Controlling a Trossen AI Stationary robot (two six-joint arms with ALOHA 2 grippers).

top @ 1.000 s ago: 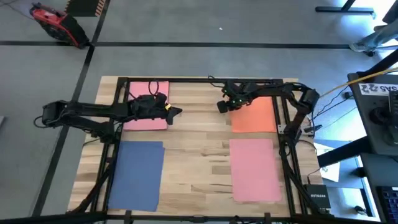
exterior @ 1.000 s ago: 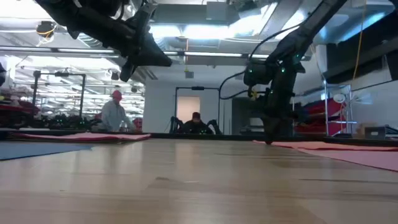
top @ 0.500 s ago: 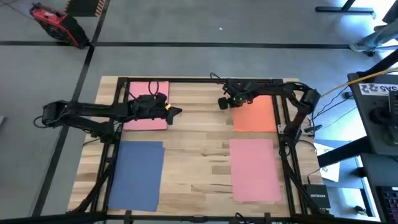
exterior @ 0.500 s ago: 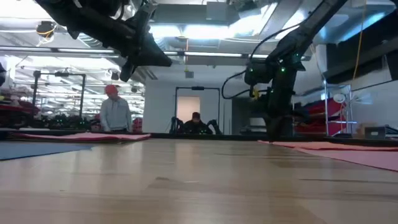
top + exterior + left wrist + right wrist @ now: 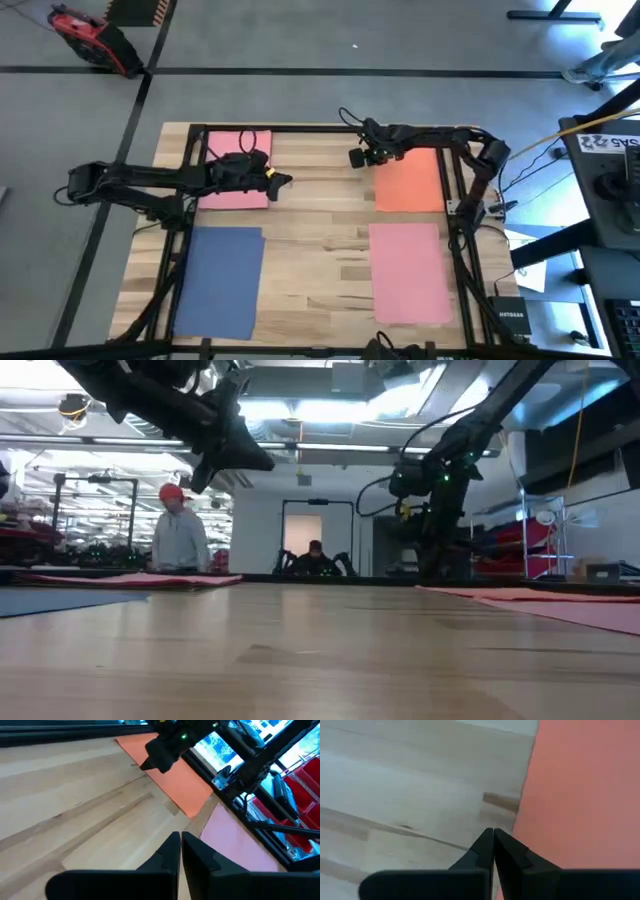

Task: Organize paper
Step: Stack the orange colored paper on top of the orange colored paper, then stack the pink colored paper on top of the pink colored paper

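Paper sheets are lying flat on your wooden table in the high view: a pink sheet at the far left, a blue sheet at the near left, an orange sheet at the far right and a second pink sheet at the near right, with only a narrow gap between the far and near sheets on each side. Your left gripper is hovering beside the far pink sheet, and your right gripper is hanging just left of the orange sheet's far corner. In the low view, both arms are sitting above the tabletop, and a person in a red cap is standing in the room behind. In the left wrist view, your left fingers are pressing together, holding nothing. In the right wrist view, your right fingers are likewise closing on nothing, beside the orange edge.
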